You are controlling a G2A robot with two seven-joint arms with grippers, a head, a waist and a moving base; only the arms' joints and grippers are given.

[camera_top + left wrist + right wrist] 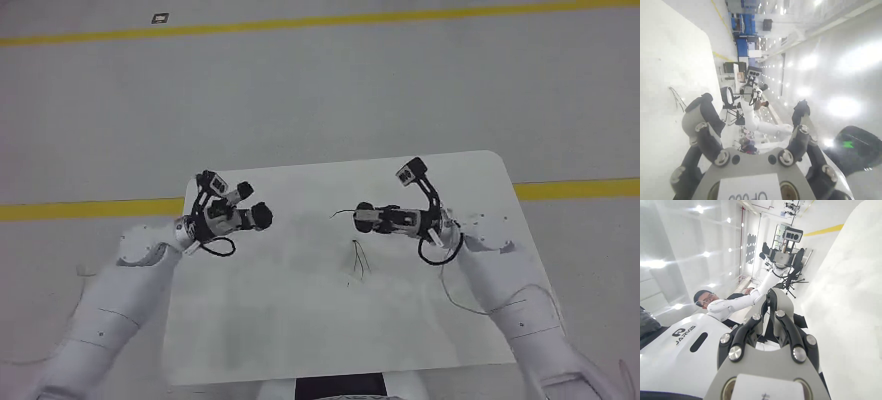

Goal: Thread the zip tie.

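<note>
The right tool [358, 217] is pinched shut on a thin zip tie [342, 212] over the tabletop [300, 320], with spare ties [358, 258] lying just nearer, while the left tool [262, 215] gapes wide, empty.

The gap between the left gripper [263, 215] and the right gripper [357, 217], above the white rounded-corner table [300, 330], gives room to pass. A thin black zip tie [342, 212] juts into that gap from the right one. A few loose black zip ties [358, 260] lie flat just robot-side of it.
</note>
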